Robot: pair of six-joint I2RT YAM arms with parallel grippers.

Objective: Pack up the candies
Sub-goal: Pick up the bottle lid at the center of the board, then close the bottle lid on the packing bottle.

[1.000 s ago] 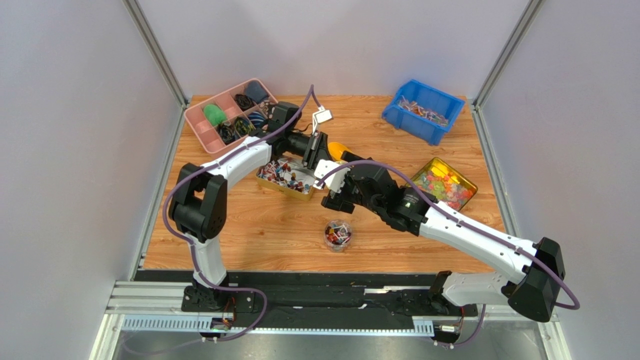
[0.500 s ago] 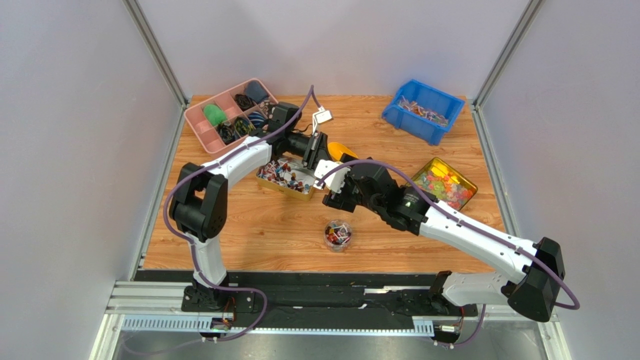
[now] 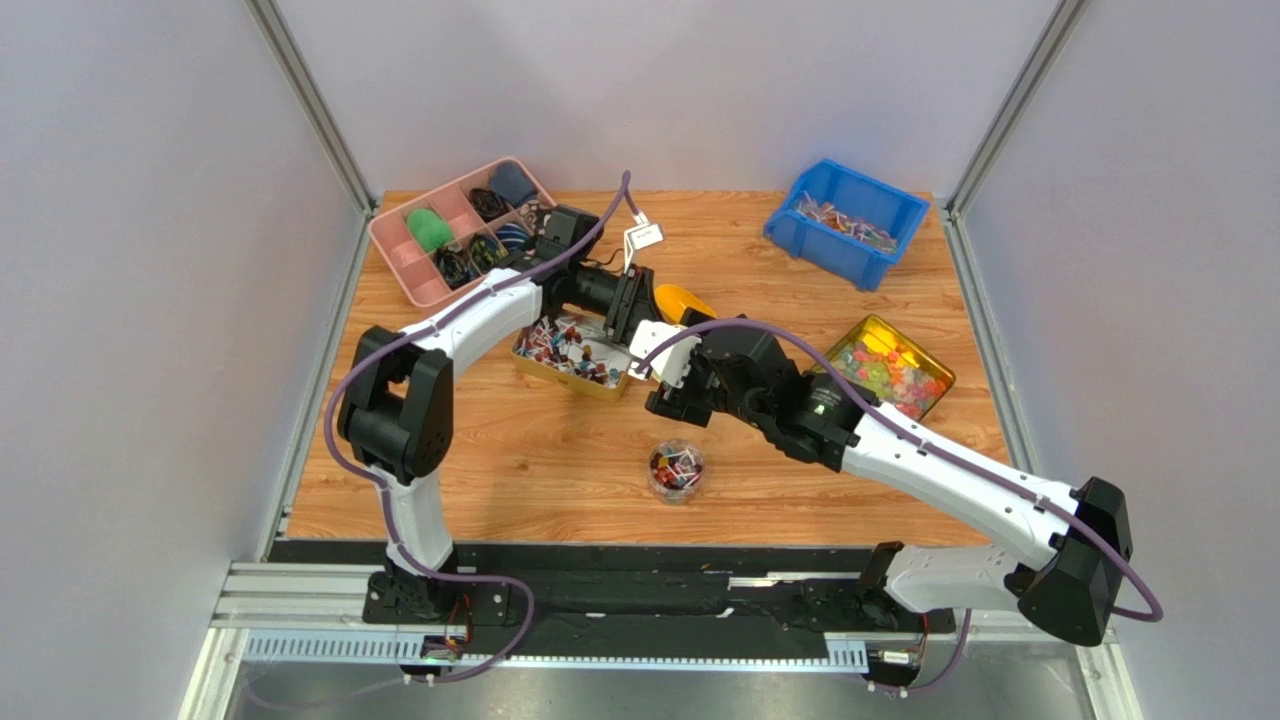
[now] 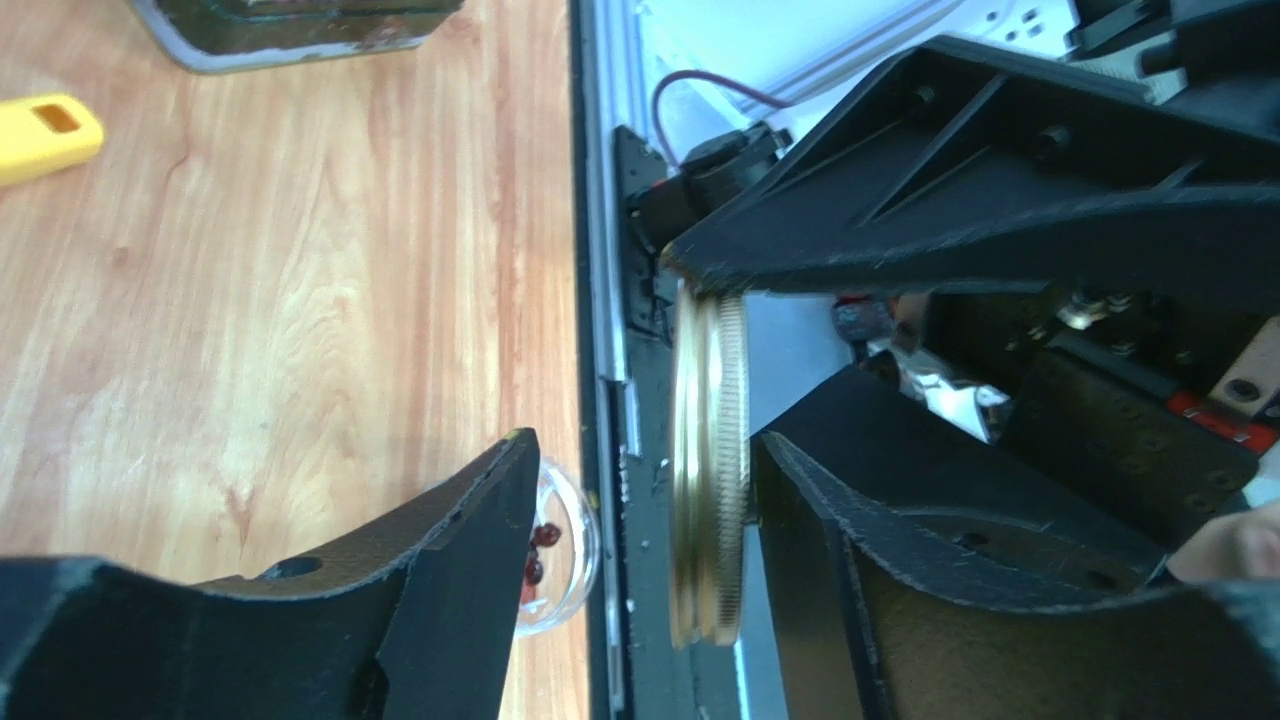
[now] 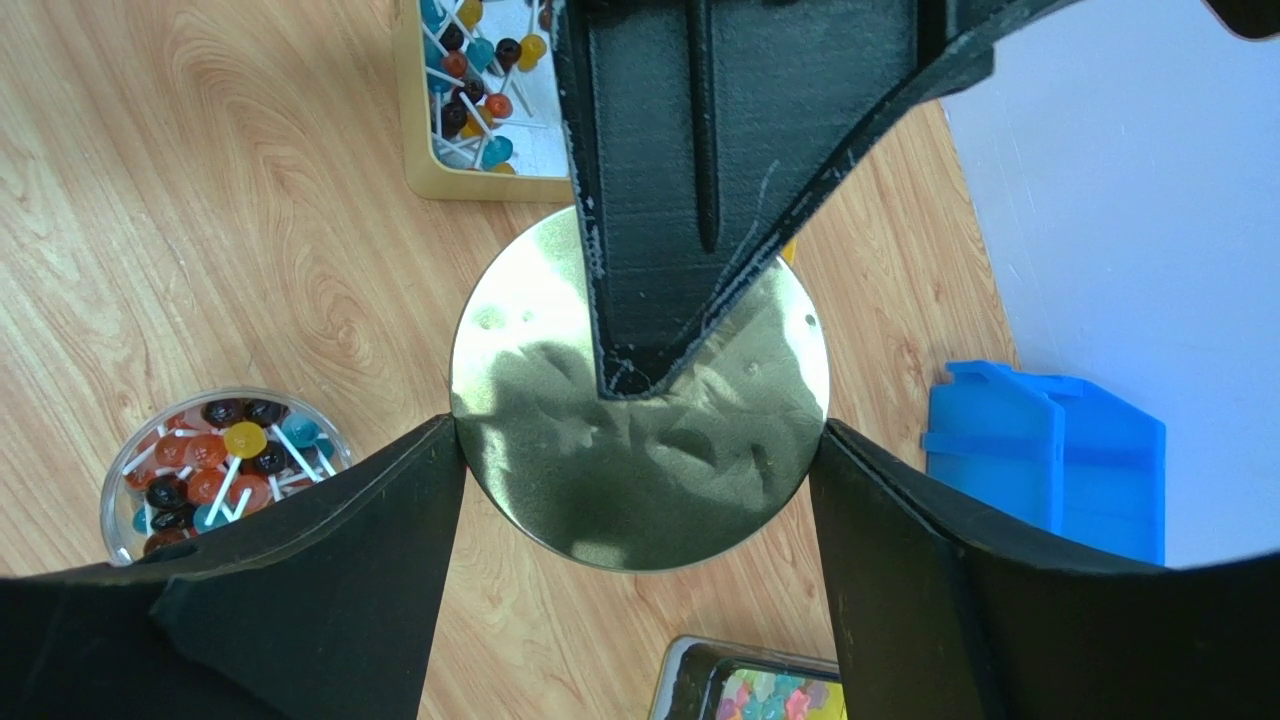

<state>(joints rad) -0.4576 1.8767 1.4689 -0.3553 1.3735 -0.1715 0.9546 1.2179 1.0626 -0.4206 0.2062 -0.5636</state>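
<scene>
The candies are small red, blue and dark sweets. Some fill a clear round jar [image 3: 676, 468] [image 5: 226, 458] at the front middle of the table, and more lie in a yellow tin [image 3: 571, 357] [image 5: 481, 90]. A round gold lid [image 5: 661, 480] [image 4: 706, 465] hangs above the table between both grippers. My right gripper [image 5: 634, 428] [image 3: 658, 360] is shut on it, one finger on each side of its rim. My left gripper [image 4: 643, 450] [image 3: 637, 309] stands open around the lid. The lid lies against one of its fingers [image 4: 842, 525] with a gap to the other.
A pink compartment tray [image 3: 403, 245] with mixed items sits at the back left, and a blue bin [image 3: 846, 218] at the back right. A tin of bright gummies [image 3: 890, 368] stands to the right. A yellow-orange object [image 3: 684, 303] lies beside the grippers.
The right gripper's jaws have closed onto the lid's rim. After that the left gripper's jaws spread apart from the lid. Both arms have barely shifted.
</scene>
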